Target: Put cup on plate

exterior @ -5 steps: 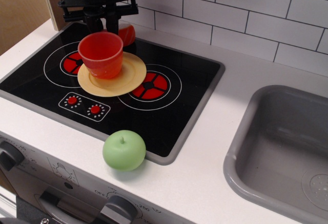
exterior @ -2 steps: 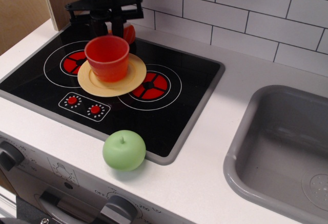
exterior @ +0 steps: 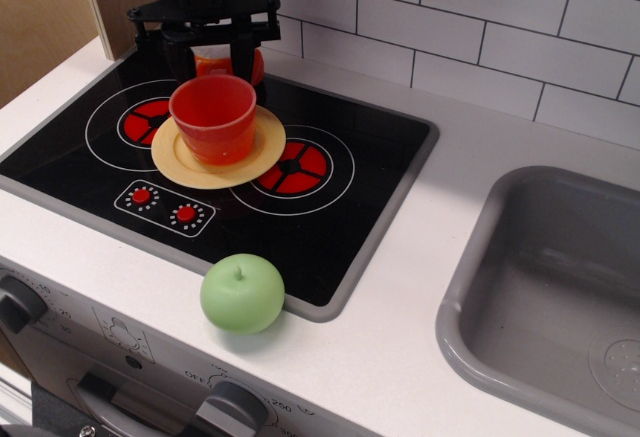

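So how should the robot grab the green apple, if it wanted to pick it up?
Probably from straight above, closing on the green apple across its widest middle. It sits upright on the white counter with its small stem on top and nothing touching it, so both sides are free. Its round, smooth sides could slip if gripped too high.

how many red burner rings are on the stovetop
2: the left burner is beside the plate, partly covered by it; the right burner shows past the plate's right edge.

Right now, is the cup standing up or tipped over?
Standing up. The cup sits on the plate with its open mouth facing up.
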Controlling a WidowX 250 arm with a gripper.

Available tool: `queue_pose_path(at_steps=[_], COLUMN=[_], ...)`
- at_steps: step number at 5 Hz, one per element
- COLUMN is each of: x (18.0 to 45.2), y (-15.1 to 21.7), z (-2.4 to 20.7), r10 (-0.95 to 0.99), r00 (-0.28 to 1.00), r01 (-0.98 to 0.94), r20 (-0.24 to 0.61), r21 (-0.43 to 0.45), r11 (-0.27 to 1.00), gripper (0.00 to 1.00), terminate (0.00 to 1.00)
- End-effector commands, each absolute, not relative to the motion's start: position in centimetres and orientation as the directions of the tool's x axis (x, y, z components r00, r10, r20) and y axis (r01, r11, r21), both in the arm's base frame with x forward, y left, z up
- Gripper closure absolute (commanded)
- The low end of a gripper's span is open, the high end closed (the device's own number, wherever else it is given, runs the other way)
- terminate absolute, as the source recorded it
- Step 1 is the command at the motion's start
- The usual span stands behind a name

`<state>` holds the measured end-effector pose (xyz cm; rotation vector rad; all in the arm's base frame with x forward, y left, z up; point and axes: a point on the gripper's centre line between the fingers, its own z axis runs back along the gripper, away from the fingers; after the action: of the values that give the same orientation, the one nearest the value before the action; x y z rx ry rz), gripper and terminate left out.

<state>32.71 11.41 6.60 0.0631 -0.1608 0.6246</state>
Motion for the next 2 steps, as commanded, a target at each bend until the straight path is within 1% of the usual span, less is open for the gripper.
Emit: queue_pose_path(at_steps=[1,2], x=[33.56,34.26], y=[12.06,11.62], z=[9.83,10.29], r10=[0.506,0.5], r00=[0.763,0.768], r01=[-0.578,-0.561], r20=[0.403,0.401], r21=[0.074,0.043], r11=[0.813,0.827], gripper=[0.0,0.0], terminate=[0.0,0.0])
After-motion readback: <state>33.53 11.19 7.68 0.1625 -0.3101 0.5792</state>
